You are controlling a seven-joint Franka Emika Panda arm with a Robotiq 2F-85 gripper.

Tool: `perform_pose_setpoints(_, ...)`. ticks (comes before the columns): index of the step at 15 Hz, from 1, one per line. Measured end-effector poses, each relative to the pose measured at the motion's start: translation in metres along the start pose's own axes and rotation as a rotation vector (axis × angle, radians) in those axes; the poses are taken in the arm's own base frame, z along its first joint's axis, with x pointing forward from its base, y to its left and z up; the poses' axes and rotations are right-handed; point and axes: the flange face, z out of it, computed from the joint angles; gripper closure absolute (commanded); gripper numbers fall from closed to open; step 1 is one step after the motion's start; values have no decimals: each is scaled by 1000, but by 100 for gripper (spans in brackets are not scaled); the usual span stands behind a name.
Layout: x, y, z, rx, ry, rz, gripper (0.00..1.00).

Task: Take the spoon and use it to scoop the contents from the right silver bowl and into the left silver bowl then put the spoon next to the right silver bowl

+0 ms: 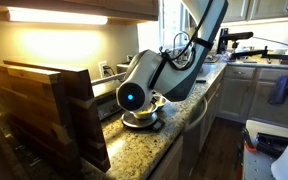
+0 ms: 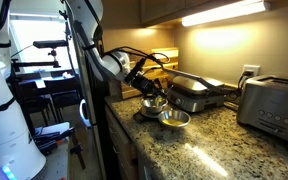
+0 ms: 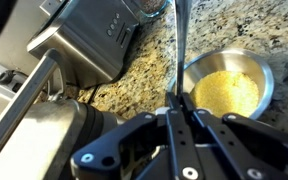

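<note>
- The spoon (image 3: 177, 50) shows in the wrist view as a thin bright handle. It runs from the fingertips up and out of the top of the picture. Its scoop end is out of sight, so we cannot tell whether it is loaded.
- The right silver bowl (image 3: 263, 72) stands on the granite counter (image 3: 144, 80) just to the right of that handle. Yellow grains cover its floor.
- The left silver bowl (image 2: 152, 104) sits just beside it on the cutting-board side, directly below the gripper (image 2: 144, 82).
- We judge the step in hand to be the scooping transfer, and it looks far from done with so much yellow in the small bowl.
- To do it well, we would:
  - slide the scoop low along the bowl's floor;
  - lift it level and cross the short gap slowly;
  - tip only once over the middle of the big bowl.
- The small bowl looks light, so a push on its wall could make it skid.
- The fingers are closed on the spoon's handle, pinching it from both sides with no gap showing, and they touch nothing else.
- Farther out, a grill press (image 3: 89, 40) stands beyond the bowls, and a toaster (image 2: 274, 105) is well apart along the wall.
</note>
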Motion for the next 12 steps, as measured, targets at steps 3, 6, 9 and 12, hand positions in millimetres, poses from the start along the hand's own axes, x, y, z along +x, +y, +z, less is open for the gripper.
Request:
perform_pose_setpoints(3,2,0,1,2,0,-2,93)
perform_pose_setpoints(6,2,-1,1,2,1,-3,93)
perform_pose_setpoints(9,2,-1,1,3,1,-3,98)
perform_pose_setpoints(12,4,-3,2,6,1,-8,98)
